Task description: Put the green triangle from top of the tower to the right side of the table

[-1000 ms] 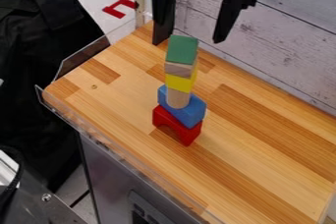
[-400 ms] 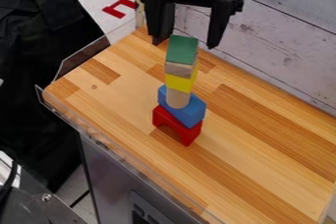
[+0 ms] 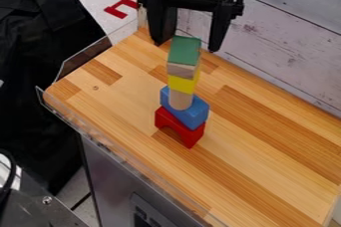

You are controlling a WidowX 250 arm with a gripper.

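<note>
1. Green triangle (image 3: 184, 49): seated atop the tower (image 3: 181, 93); gripper (image 3: 186, 47) released, fingers spread, one seen to each side of the triangle;
2. Beneath, descending: yellow block (image 3: 181, 83); tan cylinder (image 3: 180, 100); blue block (image 3: 194, 114); red arch (image 3: 191, 137), resting on the counter (image 3: 266, 171).

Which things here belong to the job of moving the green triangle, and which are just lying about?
For the job: green triangle, yellow block, cylinder, blue block, red arch, table, gripper.

Just lying about: red shape beyond the table, black cloth.
</note>
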